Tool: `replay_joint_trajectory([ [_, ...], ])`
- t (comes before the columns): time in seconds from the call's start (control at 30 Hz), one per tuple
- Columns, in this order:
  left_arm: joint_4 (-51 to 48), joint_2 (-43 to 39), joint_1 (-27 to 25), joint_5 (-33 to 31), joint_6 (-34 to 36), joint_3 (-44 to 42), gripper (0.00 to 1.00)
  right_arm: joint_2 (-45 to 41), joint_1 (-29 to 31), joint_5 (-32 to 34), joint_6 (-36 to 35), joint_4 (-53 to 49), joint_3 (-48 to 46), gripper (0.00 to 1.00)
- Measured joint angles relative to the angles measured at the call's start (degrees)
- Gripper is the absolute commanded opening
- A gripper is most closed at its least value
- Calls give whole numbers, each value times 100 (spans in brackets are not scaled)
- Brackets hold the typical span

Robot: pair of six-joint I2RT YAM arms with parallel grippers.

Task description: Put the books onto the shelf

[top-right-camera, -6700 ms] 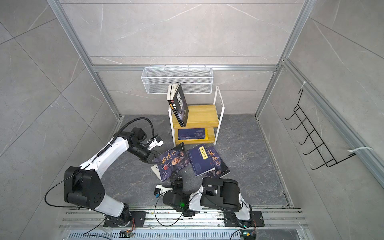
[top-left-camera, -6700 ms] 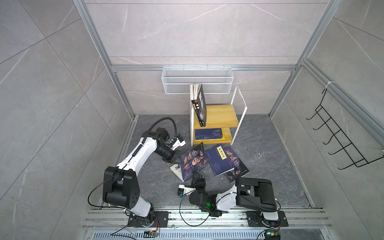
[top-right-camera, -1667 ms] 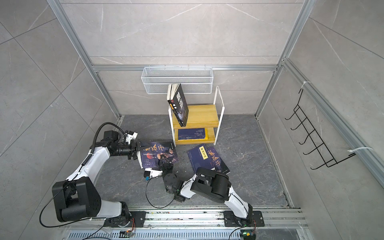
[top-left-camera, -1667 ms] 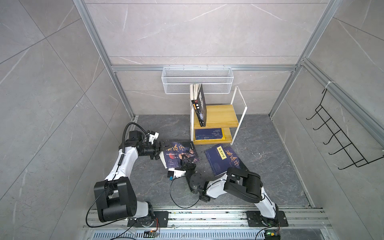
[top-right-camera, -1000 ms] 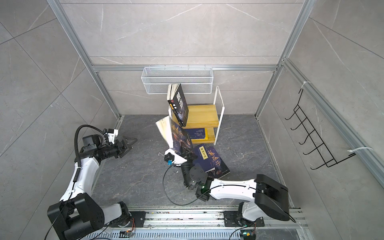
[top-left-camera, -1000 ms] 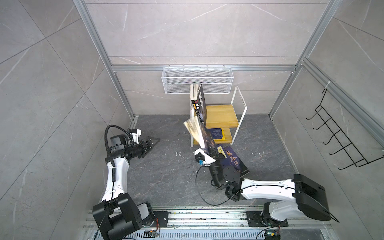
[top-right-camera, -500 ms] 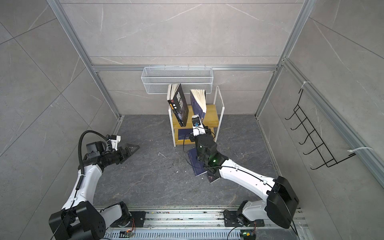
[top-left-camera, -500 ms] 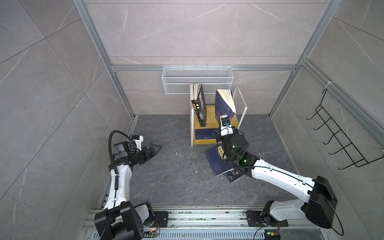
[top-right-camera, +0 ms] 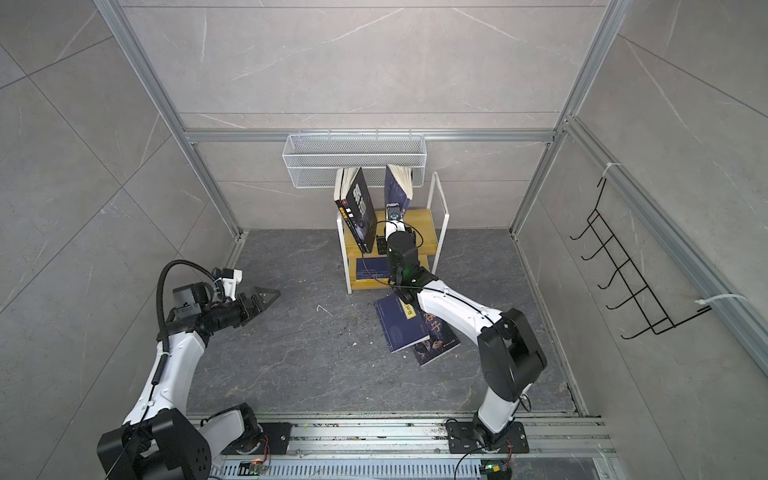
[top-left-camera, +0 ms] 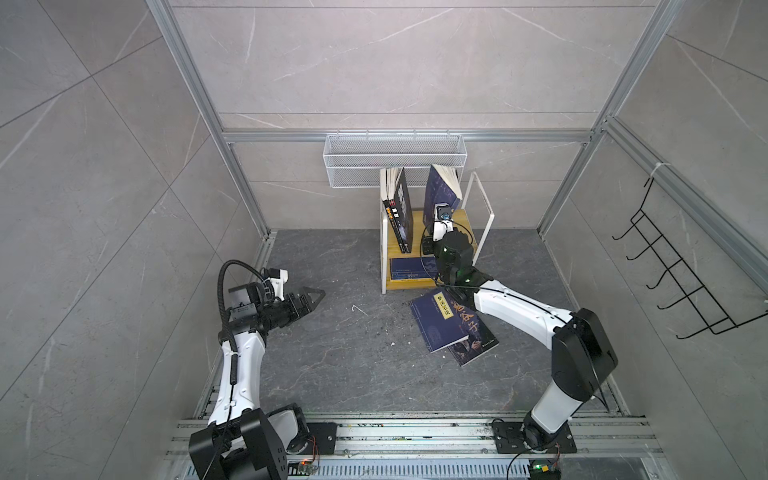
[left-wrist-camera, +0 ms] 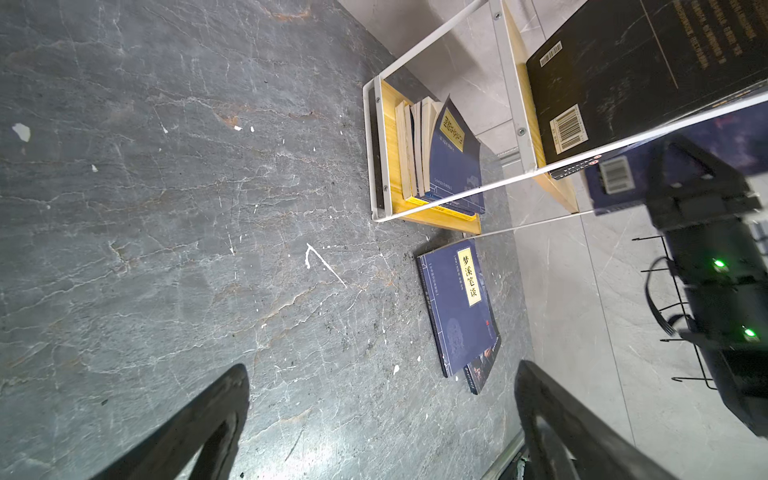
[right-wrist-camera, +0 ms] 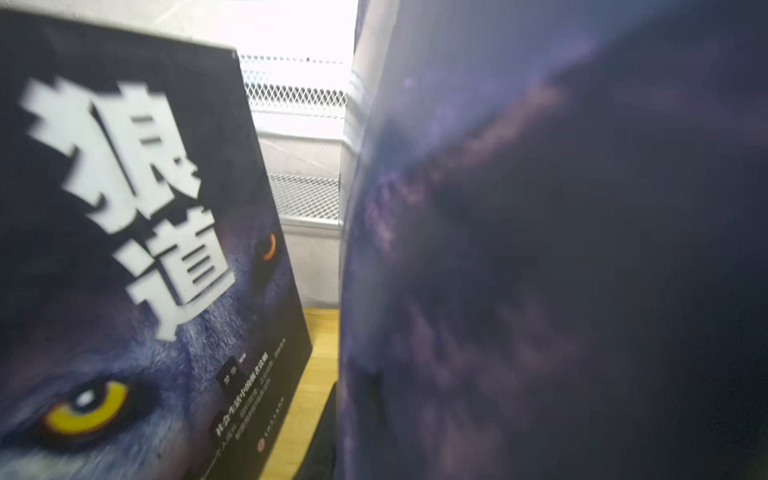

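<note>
Navy book (top-left-camera: 441, 187) reached shelf (top-left-camera: 483, 220), right claw (left-wrist-camera: 673, 170) obscured

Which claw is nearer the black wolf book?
Right. The right claw grips a navy book beside the black wolf book on the shelf; the left claw hangs open, far off.

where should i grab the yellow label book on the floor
The yellow-label book lies flat, partly atop a lower book, which probably props its near short edge. Pinch that edge, coming low from the robot's side with the open left gripper.
</note>
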Motion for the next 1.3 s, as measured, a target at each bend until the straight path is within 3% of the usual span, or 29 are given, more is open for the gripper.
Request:
replay_joint_trajectory([
  [0.4,-20,-2,-42,-2,20,0,100,614,-59,-184,192,175,496,0],
  [0.67,-13,-2,-42,-2,35,0,100,612,-63,-363,321,214,466,19],
  [0.9,-4,-2,-42,-2,35,0,100,551,-63,-573,404,203,315,29],
  [1.3,4,-2,-42,-2,35,0,100,452,-50,-719,199,146,188,34],
])
